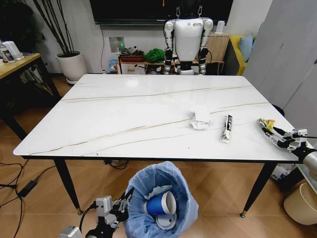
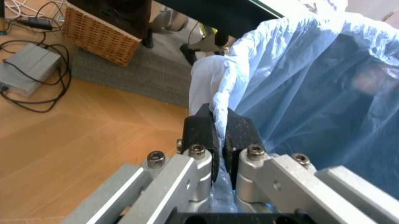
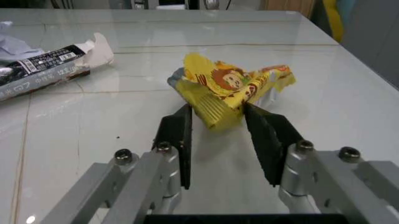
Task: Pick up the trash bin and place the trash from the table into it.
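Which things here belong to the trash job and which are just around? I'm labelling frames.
Job: trash bin gripped by left gripper; blue cup inside it; yellow wrapper between right gripper fingers; paper wad; black-and-white wrapper; table.
Around: plant pot; wooden desk; parked robot.

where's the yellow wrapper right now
In the head view the yellow wrapper lies at the table's right edge, between the right gripper's open fingers, right of the black-and-white packet.
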Available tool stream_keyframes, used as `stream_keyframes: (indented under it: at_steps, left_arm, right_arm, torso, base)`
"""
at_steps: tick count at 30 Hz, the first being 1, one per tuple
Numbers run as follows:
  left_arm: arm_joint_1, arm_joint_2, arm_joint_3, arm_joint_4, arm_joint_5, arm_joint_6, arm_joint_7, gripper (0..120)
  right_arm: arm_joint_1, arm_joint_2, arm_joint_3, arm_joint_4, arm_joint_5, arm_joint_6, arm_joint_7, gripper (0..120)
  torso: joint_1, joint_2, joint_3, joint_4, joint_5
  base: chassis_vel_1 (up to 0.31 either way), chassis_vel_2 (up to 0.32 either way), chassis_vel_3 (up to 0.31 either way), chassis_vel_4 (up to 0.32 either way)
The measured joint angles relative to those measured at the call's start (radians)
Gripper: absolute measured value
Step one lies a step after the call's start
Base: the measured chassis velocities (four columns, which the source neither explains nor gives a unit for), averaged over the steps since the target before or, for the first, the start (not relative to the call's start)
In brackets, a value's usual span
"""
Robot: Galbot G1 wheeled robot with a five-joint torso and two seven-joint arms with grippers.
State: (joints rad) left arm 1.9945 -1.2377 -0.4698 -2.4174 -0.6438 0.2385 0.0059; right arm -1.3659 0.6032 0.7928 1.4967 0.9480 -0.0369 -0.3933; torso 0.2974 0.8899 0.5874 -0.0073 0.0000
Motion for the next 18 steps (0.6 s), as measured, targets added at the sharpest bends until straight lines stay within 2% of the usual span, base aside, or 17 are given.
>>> stream_keyframes:
  at_steps: [4, 8, 15, 17, 18]
  left_arm:
    - [-0.003, 0.002, 0.001, 0.004, -0.002, 0.0, 0.0, 0]
    - [-0.005, 0.003, 0.002, 0.007, -0.003, 0.001, -0.001, 0]
    - [-0.007, 0.008, 0.012, 0.011, -0.003, 0.001, -0.002, 0]
    - [-0.011, 0.013, 0.016, 0.014, -0.006, 0.001, -0.005, 0]
    - [-0.011, 0.013, 0.016, 0.014, -0.006, 0.001, -0.005, 0]
  right_arm:
    - [0.004, -0.003, -0.002, -0.002, 0.0, 0.001, -0.001, 11]
    - [0.004, -0.005, -0.002, -0.003, -0.001, 0.004, -0.005, 0]
    - [-0.04, -0.018, 0.065, 0.043, -0.001, 0.041, -0.076, 0]
    - [-0.088, -0.024, 0.117, 0.114, 0.015, 0.074, -0.167, 0]
    - [-0.088, -0.024, 0.117, 0.114, 0.015, 0.074, -0.167, 0]
  torso:
    - [0.0, 0.0, 0.0, 0.0, 0.0]
    - [0.0, 0.0, 0.0, 0.0, 0.0]
    - [0.0, 0.0, 0.0, -0.0001, 0.0]
    - [0.0, 0.0, 0.0, -0.0002, -0.0001]
    - [0.0, 0.0, 0.0, -0.0002, -0.0001]
  base:
    - [0.0, 0.0, 0.0, 0.0]
    - [0.0, 0.0, 0.0, 0.0]
    - [0.0, 0.0, 0.0, 0.0]
    - [0.0, 0.0, 0.0, 0.0]
    - [0.0, 0.0, 0.0, 0.0]
